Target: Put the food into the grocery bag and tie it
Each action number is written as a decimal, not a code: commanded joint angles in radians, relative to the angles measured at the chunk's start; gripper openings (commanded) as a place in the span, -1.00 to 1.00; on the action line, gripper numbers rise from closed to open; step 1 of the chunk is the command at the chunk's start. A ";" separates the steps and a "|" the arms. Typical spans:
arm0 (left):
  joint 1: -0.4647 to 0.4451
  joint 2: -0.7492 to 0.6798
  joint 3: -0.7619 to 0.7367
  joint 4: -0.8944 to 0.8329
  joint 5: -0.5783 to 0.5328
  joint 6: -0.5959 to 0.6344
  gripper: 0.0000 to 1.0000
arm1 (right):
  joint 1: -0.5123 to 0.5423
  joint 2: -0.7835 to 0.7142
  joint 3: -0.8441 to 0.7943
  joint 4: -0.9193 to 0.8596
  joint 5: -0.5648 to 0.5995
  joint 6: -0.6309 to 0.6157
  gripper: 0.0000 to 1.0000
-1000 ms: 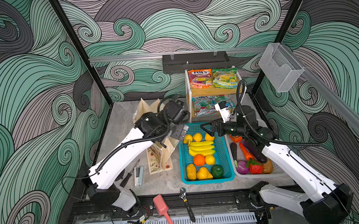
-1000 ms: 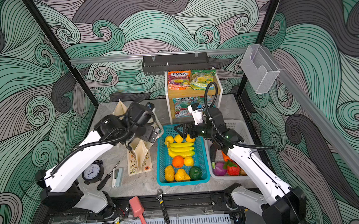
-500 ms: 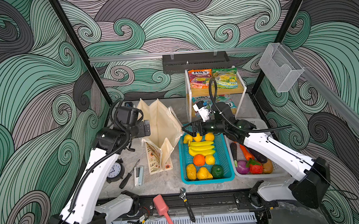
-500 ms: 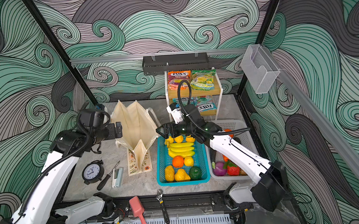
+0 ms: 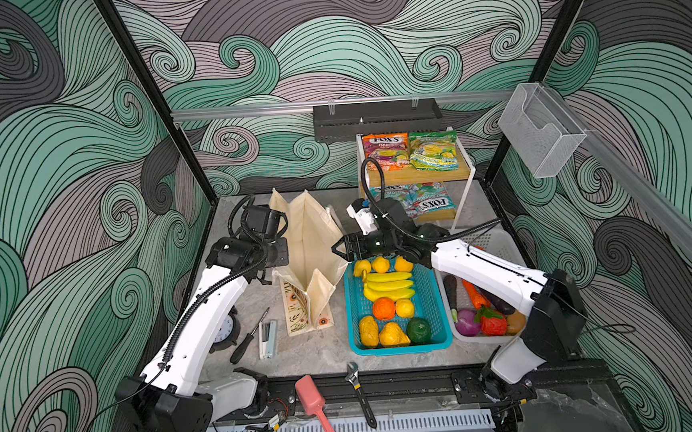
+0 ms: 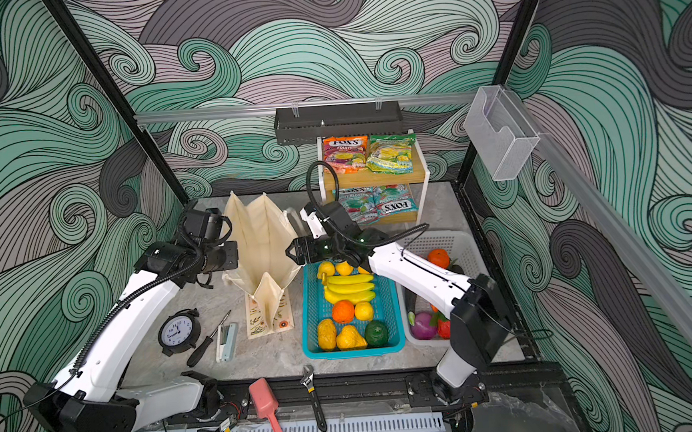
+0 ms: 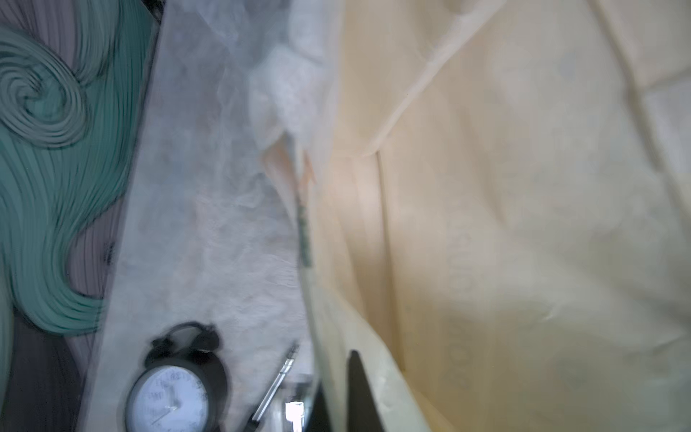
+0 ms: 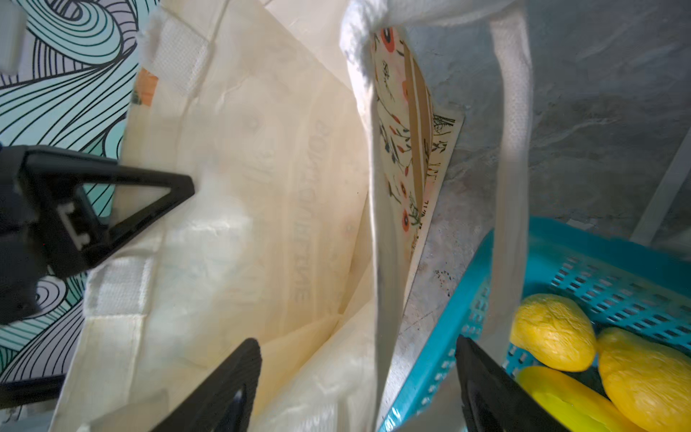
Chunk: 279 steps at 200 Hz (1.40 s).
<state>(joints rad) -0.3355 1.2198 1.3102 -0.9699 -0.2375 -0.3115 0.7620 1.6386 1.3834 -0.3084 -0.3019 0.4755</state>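
Marble tabletop: grocery bag, likely limp and light, best gripped at its rim; left gripper pinches it, right gripper stands open.

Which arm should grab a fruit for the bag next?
Probably right. The right hand is open and hangs by the basket of fruit. The left hand is shut on the far edge of the bag, away from the fruit.
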 commanded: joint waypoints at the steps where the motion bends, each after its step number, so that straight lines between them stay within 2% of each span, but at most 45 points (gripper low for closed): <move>1: 0.005 -0.030 -0.011 0.001 0.118 -0.004 -1.00 | 0.015 0.014 0.036 -0.022 0.056 0.026 0.55; 24: 0.005 -0.069 -0.039 0.005 0.232 0.003 -1.00 | 0.041 -0.024 0.023 -0.046 0.104 0.017 0.56; 44: 0.005 -0.087 -0.040 -0.011 0.274 0.019 -1.00 | 0.054 -0.051 0.007 -0.093 0.136 0.019 0.48; 78: 0.005 -0.072 -0.040 -0.010 0.218 0.039 -1.00 | 0.059 -0.032 -0.014 -0.109 0.186 0.025 0.24; 87: 0.004 -0.059 -0.036 -0.013 0.194 0.044 -0.69 | 0.059 -0.022 -0.005 -0.116 0.179 0.025 0.24; 93: 0.005 -0.050 -0.034 -0.016 0.178 0.051 -0.24 | 0.060 -0.020 -0.005 -0.116 0.176 0.029 0.25; 95: 0.005 -0.045 -0.033 -0.017 0.169 0.052 -0.14 | 0.061 -0.019 -0.003 -0.114 0.176 0.030 0.25; 101: 0.004 -0.037 -0.030 -0.019 0.146 0.050 -0.05 | 0.062 -0.020 -0.003 -0.113 0.175 0.032 0.24; 114: 0.005 -0.027 -0.031 -0.017 0.127 0.058 -0.14 | 0.065 -0.020 0.000 -0.114 0.176 0.029 0.09; 125: 0.004 -0.024 -0.035 -0.012 0.135 0.065 -0.64 | 0.066 -0.022 0.000 -0.118 0.183 0.022 -0.13; 136: 0.004 -0.024 -0.040 -0.010 0.136 0.067 -1.00 | 0.066 -0.026 0.001 -0.125 0.195 0.010 -0.36; 147: 0.005 -0.025 -0.041 -0.020 0.103 0.063 -1.00 | 0.066 -0.036 0.002 -0.137 0.230 -0.005 -0.82; 152: 0.005 -0.026 -0.040 -0.026 0.075 0.057 -1.00 | 0.066 -0.040 0.000 -0.143 0.246 -0.013 -0.92; 184: 0.007 -0.031 0.001 -0.098 -0.171 0.025 -1.00 | 0.044 -0.071 0.002 -0.196 0.310 -0.045 -0.93; 200: 0.007 -0.028 0.019 -0.125 -0.248 0.019 -1.00 | 0.032 -0.080 0.020 -0.245 0.343 -0.065 -1.00; 220: 0.017 -0.023 0.015 -0.129 -0.293 0.011 -1.00 | 0.022 -0.089 0.041 -0.315 0.387 -0.102 -1.00; 241: 0.063 -0.022 -0.011 -0.117 -0.278 0.003 -1.00 | -0.011 -0.120 -0.002 -0.336 0.403 -0.122 -1.00; 279: 0.133 -0.057 -0.059 -0.083 -0.272 -0.007 -1.00 | -0.073 -0.167 -0.070 -0.340 0.364 -0.143 -1.00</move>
<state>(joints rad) -0.2459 1.1988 1.2613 -1.0550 -0.4206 -0.2966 0.7361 1.5196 1.3487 -0.5762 0.0261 0.3740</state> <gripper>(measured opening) 0.049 0.049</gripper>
